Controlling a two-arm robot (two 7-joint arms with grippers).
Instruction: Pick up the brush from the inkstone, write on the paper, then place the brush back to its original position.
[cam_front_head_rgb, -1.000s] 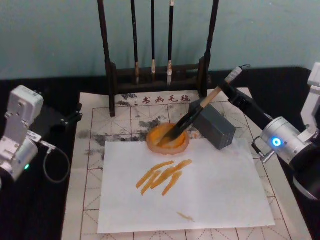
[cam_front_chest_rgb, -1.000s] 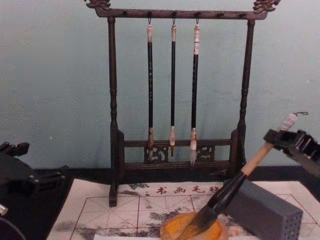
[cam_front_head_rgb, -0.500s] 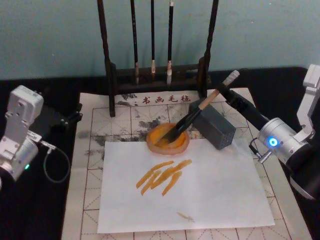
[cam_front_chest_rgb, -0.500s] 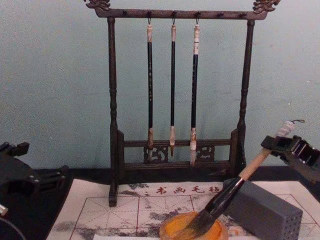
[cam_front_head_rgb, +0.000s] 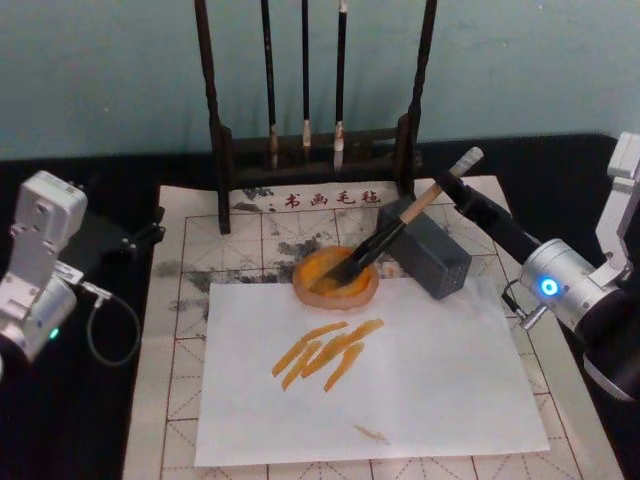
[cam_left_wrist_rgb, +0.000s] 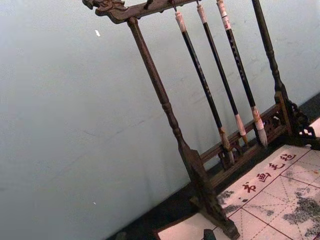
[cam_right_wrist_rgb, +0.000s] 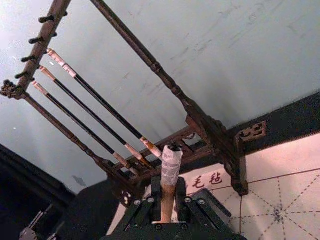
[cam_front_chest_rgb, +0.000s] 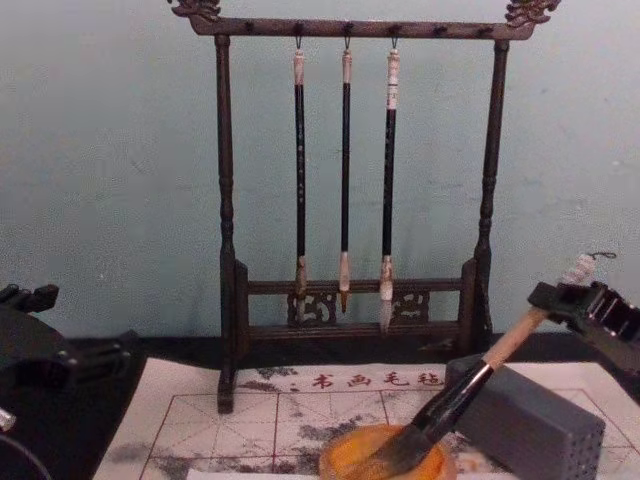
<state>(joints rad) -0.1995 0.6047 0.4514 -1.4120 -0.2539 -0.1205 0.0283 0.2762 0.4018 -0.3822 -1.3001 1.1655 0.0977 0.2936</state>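
On the black surface (cam_front_head_rgb: 90, 440) before a teal wall (cam_front_head_rgb: 110, 70), we see the right claw (cam_front_head_rgb: 447, 183) clamped on the brush (cam_front_head_rgb: 380, 240) near its whitish cap, its bristles resting in the orange inkstone (cam_front_head_rgb: 330, 302) on the red-gridded paper (cam_front_head_rgb: 180, 330) and its handle slanting past the grey perforated block (cam_front_head_rgb: 435, 262), with the left arm (cam_front_head_rgb: 40, 270) parked at the left edge.

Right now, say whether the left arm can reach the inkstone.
Probably yes: the left gripper sits off the grid paper's left edge, only flat paper between it and the inkstone. The brush in the right gripper leans in from the right.
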